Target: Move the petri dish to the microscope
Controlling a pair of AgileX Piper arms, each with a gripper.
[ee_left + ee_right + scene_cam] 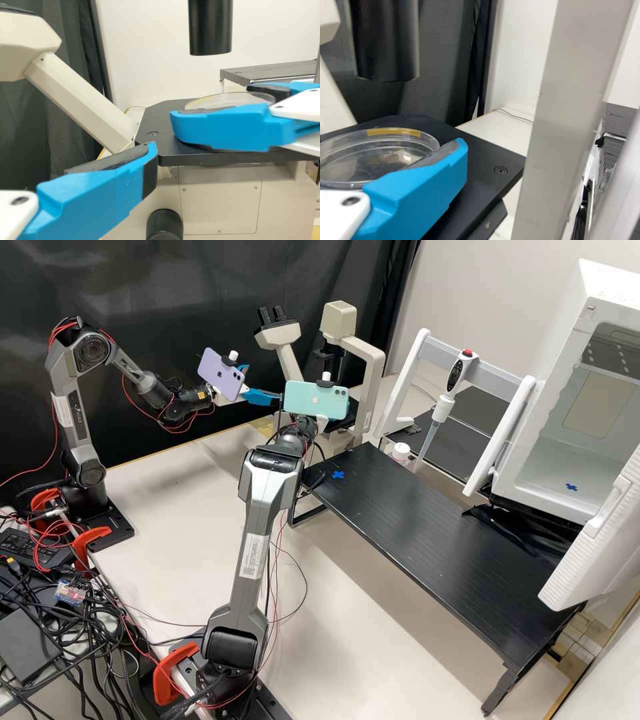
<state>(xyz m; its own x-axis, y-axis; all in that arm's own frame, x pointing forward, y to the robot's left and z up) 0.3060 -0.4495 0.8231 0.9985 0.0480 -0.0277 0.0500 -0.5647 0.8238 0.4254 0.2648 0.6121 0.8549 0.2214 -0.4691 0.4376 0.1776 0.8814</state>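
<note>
A black curtain (167, 280) hung across the upper left of the frame as a tangle of cables (87, 633) lay at lower left beside a flat dark box (27, 647). Right of center, a pipette (456, 373) with a red top hung upright on a white frame (403, 383), near a small white-topped container (401, 452). At far right, a white cabinet (567, 367) stood open behind a low black platform (433, 527), a blue cross (338, 475) marking the platform's near-center end.

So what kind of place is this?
It looks like a science lab. You can see a microscope, a clear round petri dish at the microscope, and a pipette with a red button on top.
</note>
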